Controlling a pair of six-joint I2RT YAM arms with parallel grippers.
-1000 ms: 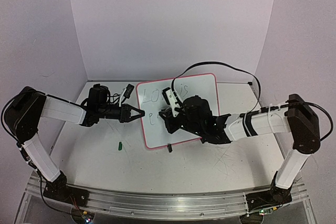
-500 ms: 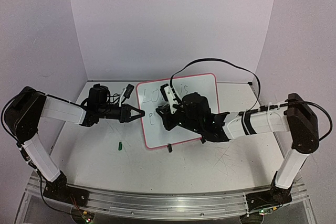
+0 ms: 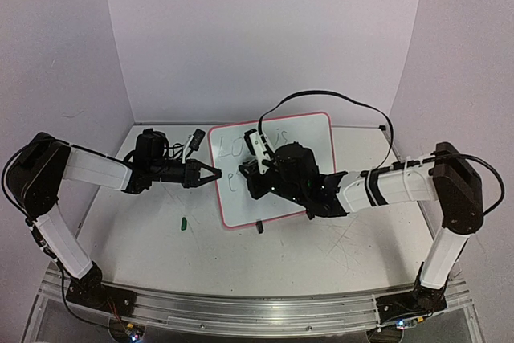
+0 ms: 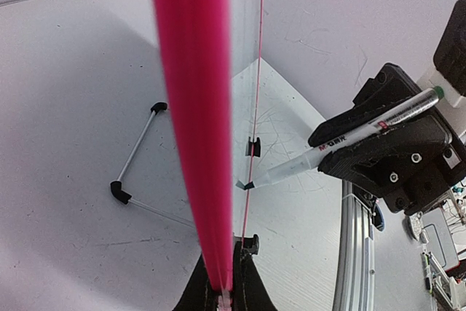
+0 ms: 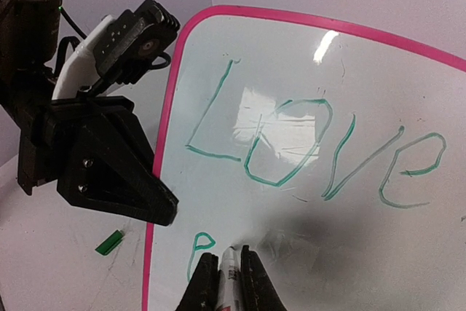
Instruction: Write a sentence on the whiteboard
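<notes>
Whiteboard (image 3: pixel 237 202): it stands up on the table (image 3: pixel 161 255), in the middle, between the two arms; it has a pink rim and white face
Board feet: a small black clip (image 3: pixel 259 228) sits under the bottom edge, and the left wrist view shows two of them
Left gripper (image 3: pixel 210 174): its fingers (image 4: pixel 218 293) are pinched tight on the pink left edge of the whiteboard
Right gripper (image 3: pixel 257 168): it is in front of the board's face, and its fingers (image 5: pixel 206 285) are squeezed on a pen (image 5: pixel 230 274)
Pen: white, with a green end, and its tip is on the board, about halfway up and near the left side
Sentence (image 5: pixel 313 151): thin green writing; the top line says "Love", and the top view shows "is" further right
Second line: just one small looped letter (image 5: pixel 200 249) is there, under the "L", and the pen tip is just to the right of it
Small green bit (image 3: pixel 183 222): it lies flat on the table, to the left of the board and apart from it, below the left gripper
</notes>
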